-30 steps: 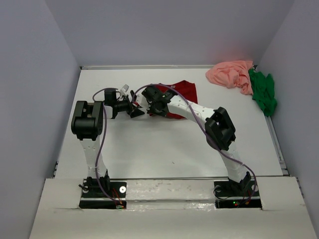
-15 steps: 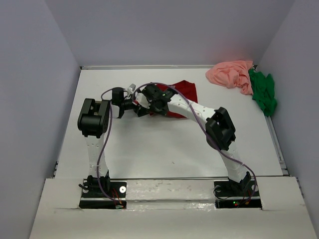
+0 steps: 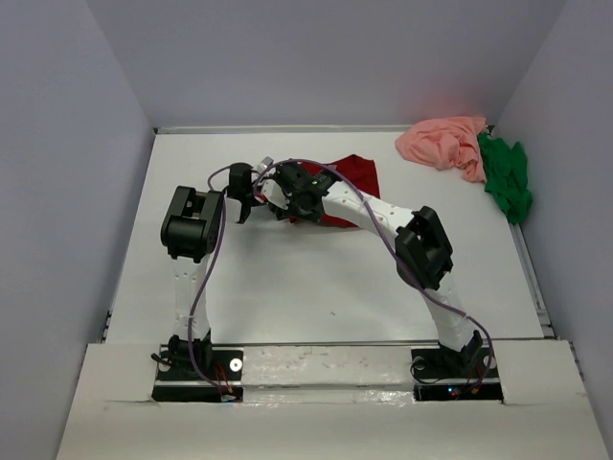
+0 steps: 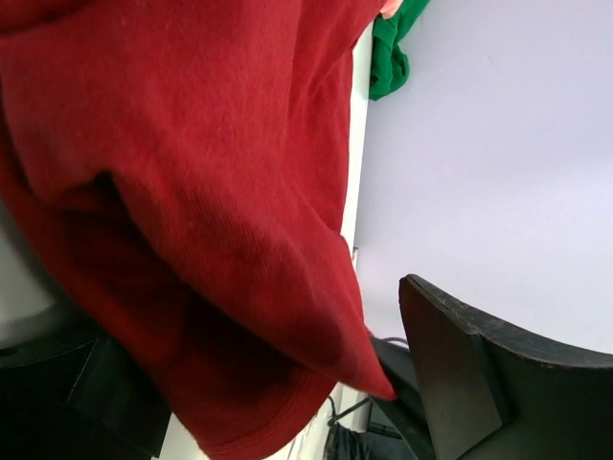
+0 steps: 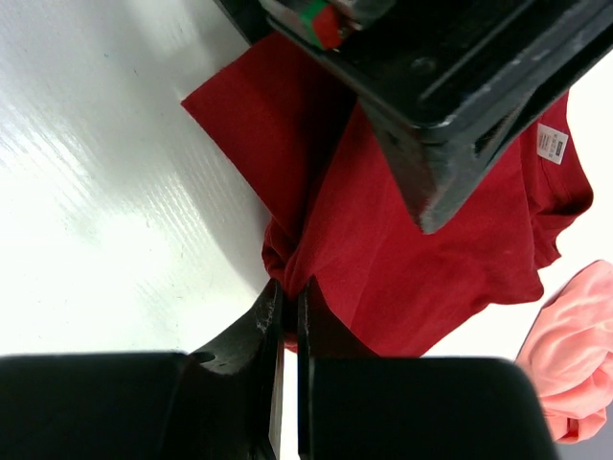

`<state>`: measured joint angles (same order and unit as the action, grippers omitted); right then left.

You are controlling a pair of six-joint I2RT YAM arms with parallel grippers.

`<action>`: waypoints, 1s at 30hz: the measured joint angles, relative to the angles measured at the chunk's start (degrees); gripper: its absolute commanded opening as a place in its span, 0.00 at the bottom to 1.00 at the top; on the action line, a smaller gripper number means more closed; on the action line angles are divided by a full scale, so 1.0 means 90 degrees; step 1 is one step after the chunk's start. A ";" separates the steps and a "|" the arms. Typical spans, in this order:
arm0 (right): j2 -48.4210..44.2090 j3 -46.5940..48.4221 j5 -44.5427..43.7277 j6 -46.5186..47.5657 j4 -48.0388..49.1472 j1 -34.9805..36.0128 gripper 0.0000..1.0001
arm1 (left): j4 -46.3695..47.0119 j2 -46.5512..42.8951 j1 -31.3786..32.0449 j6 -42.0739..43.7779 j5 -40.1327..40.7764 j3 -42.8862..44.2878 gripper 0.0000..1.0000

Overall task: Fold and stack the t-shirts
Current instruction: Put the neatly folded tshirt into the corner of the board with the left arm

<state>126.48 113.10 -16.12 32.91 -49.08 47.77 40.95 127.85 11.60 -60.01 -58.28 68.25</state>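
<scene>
From where I stand, the dark red cloth t-shirt (image 3: 352, 175) lies bunched toward twelve o'clock on the white tabletop (image 3: 287, 287), with one edge lifted off the surface. The right end effector (image 5: 285, 289) is clenched on a fold of that lifted edge, its two black fingers pressed together with cloth nipped between the tips. The left end effector (image 3: 245, 203) sits just beside it at nine o'clock, jaws spread fully and gripping nothing. Red fabric hangs across its wrist view, though I cannot tell whether the cloth touches its fingers.

The salmon pink cloth t-shirt (image 3: 443, 142) and the bright green cloth t-shirt (image 3: 506, 177) lie crumpled in the far corner at about two o'clock. They touch each other, the green at four o'clock of the pink, and both are well apart from the arms.

The red shirt looks light, limp and not at all slippery: it sags and drapes from the single pinch, so it should follow a pull readily but will not keep any shape by itself. I would judge the hem or a shoulder seam the best hold, taken at a second point well along the same edge so the cloth can be stretched flat. A pinch into the middle of the bunch would likely gather several layers at once.
</scene>
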 measured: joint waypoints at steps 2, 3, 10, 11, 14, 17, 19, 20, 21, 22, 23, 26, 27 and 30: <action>0.0000 0.0000 0.0000 0.0000 0.0000 0.0000 0.00 | 0.0002 0.0053 0.0022 -0.0061 0.0027 0.0083 0.99; 0.0000 0.0000 0.0002 -0.0002 0.0000 0.0000 0.00 | 0.0007 0.0090 0.0039 -0.0095 0.0036 0.0136 0.99; 0.0000 -0.0015 0.0000 -0.0019 0.0000 0.0000 0.00 | 0.0051 0.0160 0.0170 -0.0180 0.0141 0.0253 0.93; -0.0002 -0.0032 0.0000 -0.0019 0.0000 0.0000 0.00 | 0.0053 0.0163 0.0177 -0.0180 0.0148 0.0253 0.88; -0.0002 -0.0066 0.0000 -0.0019 -0.0002 0.0000 0.00 | 0.0073 0.0240 0.0214 -0.0153 0.0182 0.0253 0.64; -0.0002 -0.0075 -0.0015 -0.0017 -0.0002 0.0000 0.00 | 0.0046 0.0359 0.0240 -0.0163 0.0204 0.0240 0.28; -0.0002 -0.0080 -0.0022 -0.0019 0.0005 0.0000 0.00 | 0.0046 0.0420 0.0248 -0.0185 0.0194 0.0194 0.08; -0.0002 -0.0087 -0.0019 -0.0019 0.0005 -0.0002 0.00 | 0.0029 0.0425 0.0250 -0.0202 0.0172 0.0151 0.00; -0.0002 -0.0092 -0.0022 -0.0019 0.0002 -0.0002 0.00 | 0.0049 0.0425 0.0255 -0.0216 0.0168 0.0119 0.00; -0.0002 -0.0104 -0.0022 -0.0019 0.0000 -0.0002 0.00 | 0.0078 0.0425 0.0265 -0.0223 0.0163 0.0109 0.00; -0.0002 -0.0109 -0.0024 -0.0019 -0.0002 0.0000 0.00 | 0.0087 0.0425 0.0274 -0.0226 0.0168 0.0104 0.00; -0.0002 -0.0119 -0.0024 -0.0019 -0.0007 -0.0002 0.00 | 0.0121 0.0425 0.0284 -0.0231 0.0168 0.0085 0.00; -0.0002 -0.0119 -0.0024 -0.0019 -0.0007 0.0000 0.07 | 0.0131 0.0425 0.0284 -0.0231 0.0165 0.0085 0.00; -0.0002 -0.0121 -0.0017 -0.0017 -0.0015 -0.0002 0.74 | 0.0155 0.0425 0.0284 -0.0228 0.0160 0.0085 0.00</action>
<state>126.45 112.01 -16.27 32.75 -49.21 47.75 42.35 131.68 14.15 -62.06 -56.84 69.01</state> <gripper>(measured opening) 0.242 0.128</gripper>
